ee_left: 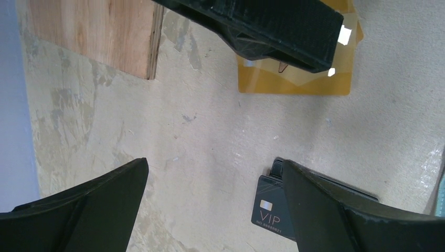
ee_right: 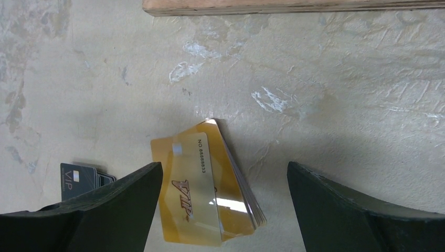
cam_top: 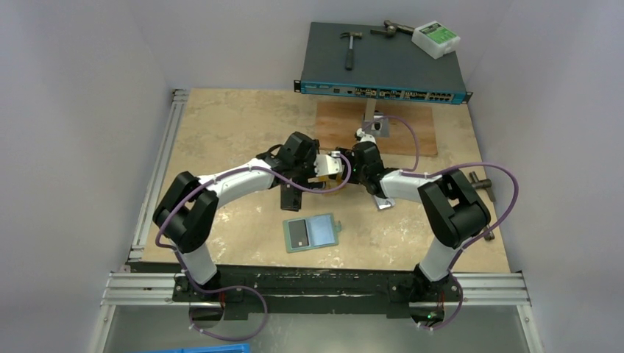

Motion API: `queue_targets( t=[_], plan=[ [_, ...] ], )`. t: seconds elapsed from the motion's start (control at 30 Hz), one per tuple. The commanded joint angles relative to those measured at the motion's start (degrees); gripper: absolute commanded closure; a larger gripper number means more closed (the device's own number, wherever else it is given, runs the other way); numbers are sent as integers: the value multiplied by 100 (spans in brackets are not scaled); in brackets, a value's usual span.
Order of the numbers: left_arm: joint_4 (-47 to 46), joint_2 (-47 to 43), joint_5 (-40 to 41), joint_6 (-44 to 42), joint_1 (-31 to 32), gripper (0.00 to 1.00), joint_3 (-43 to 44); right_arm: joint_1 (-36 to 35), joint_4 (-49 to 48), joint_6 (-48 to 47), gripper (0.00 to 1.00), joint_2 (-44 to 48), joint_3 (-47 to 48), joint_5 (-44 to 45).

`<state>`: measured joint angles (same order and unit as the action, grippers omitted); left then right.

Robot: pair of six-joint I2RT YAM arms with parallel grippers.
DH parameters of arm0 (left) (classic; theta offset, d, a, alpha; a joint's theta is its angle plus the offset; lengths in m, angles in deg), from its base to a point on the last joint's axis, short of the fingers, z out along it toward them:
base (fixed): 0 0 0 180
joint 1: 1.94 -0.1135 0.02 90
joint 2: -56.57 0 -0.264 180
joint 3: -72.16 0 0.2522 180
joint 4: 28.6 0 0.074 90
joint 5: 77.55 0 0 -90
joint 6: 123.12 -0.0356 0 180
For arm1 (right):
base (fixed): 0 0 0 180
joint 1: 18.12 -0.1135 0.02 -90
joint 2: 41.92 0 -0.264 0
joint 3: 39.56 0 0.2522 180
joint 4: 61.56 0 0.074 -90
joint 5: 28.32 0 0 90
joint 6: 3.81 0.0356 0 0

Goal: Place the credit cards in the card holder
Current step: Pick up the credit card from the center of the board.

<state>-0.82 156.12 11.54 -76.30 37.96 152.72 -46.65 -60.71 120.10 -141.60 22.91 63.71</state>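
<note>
Gold card stack [ee_right: 207,189] flat on surface [ee_right: 315,79], between spread right fingers [ee_right: 105,210]. Dark cards [ee_left: 270,207] beside spread left fingers [ee_left: 94,205]. Card holder [cam_top: 324,229] open, nearer bases. Step, likely: grasping stack. Next: lower, pinch edges cleanly.

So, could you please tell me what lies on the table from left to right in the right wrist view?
Dark cards → stack of gold cards. The wooden board along the top spans most of the width, so it has no clear place.

Overhead view from behind, whole table [cam_top: 221,132]; wrist views close, downward (right one on the gold cards [ee_right: 204,194])
</note>
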Motion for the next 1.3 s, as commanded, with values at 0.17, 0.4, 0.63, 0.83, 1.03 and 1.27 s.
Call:
queue_targets(
  t=[0.17, 0.4, 0.63, 0.83, 1.03, 1.27],
  plan=[
    [116, 250, 60, 105, 154, 0, 513, 4, 188, -29, 12, -52, 13, -114],
    [-95, 197, 65, 460, 184, 0, 409, -2, 267, 19, 12, -117, 28, 7],
    [-414, 317, 73, 461, 271, 0, 229, 0, 570, -64, 13, -100, 155, 122],
    [-418, 508, -2, 497, 319, 0, 402, -2, 621, -65, 13, 63, 132, 189],
    [-365, 484, -13, 602, 317, 0, 443, 0, 500, 32, 14, 100, -43, 185],
    [-288, 513, -36, 596, 323, 0, 495, -2, 489, 89, 15, 138, -72, 201]
  ],
)
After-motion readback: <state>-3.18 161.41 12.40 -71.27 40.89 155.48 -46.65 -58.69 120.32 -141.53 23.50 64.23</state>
